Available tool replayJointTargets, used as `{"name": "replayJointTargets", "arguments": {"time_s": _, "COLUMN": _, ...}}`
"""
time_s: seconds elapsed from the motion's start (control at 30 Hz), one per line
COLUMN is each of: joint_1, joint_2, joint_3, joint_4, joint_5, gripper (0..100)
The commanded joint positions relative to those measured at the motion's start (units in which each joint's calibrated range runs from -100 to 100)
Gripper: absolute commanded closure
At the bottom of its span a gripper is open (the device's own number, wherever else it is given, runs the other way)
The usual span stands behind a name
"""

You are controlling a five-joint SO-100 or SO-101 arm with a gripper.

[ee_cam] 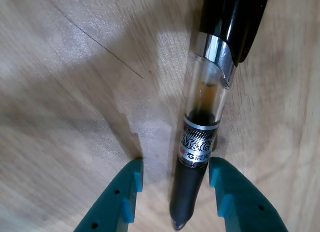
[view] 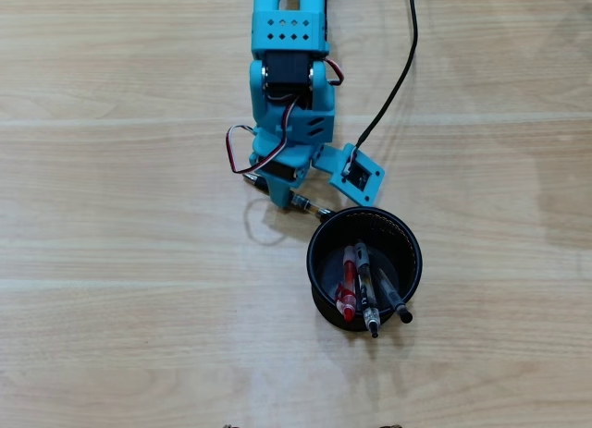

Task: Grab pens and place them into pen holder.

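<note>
While gripper stands apart around last black pen (off-centre), you risk pen rolling away at closing.

Light wood-grain table, black cable across it

the table is pale wood with fine grain lines and faint plank seams. the arm is bright teal with a black motor block, trailing red, white and black wires and a black cable. just beside the arm stands the pen holder, a black mesh cup. inside the pen holder are a red and clear pen, a grey and clear pen and a black pen. in the wrist view, teal fingers flank a black pen with a clear barrel, a silver band with black lettering, a black grip and a glossy black cap.
</note>
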Motion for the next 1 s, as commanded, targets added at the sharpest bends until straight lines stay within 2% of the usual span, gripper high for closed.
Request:
{"name": "replayJointTargets", "arguments": {"time_s": 0.0, "joint_1": 0.41, "joint_2": 0.26, "joint_3": -2.43, "joint_4": -0.61, "joint_5": -0.13, "gripper": 85}}
{"name": "replayJointTargets", "arguments": {"time_s": 0.17, "joint_1": 0.41, "joint_2": 1.78, "joint_3": -2.43, "joint_4": -0.52, "joint_5": -0.19, "gripper": 85}}
{"name": "replayJointTargets", "arguments": {"time_s": 0.23, "joint_1": 0.49, "joint_2": 2.21, "joint_3": -2.34, "joint_4": 0.08, "joint_5": -0.39, "gripper": 89}}
{"name": "replayJointTargets", "arguments": {"time_s": 0.33, "joint_1": 1.21, "joint_2": 2.29, "joint_3": -1.71, "joint_4": 0.16, "joint_5": -4.11, "gripper": 99}}
{"name": "replayJointTargets", "arguments": {"time_s": 0.53, "joint_1": 2.34, "joint_2": 0.09, "joint_3": -1.17, "joint_4": 6.44, "joint_5": -5.10, "gripper": 98}}
{"name": "replayJointTargets", "arguments": {"time_s": 0.83, "joint_1": 8.23, "joint_2": -23.75, "joint_3": 5.72, "joint_4": 17.78, "joint_5": -5.62, "gripper": 98}}
{"name": "replayJointTargets", "arguments": {"time_s": 0.97, "joint_1": 9.11, "joint_2": -33.04, "joint_3": 4.54, "joint_4": 17.87, "joint_5": -9.80, "gripper": 98}}
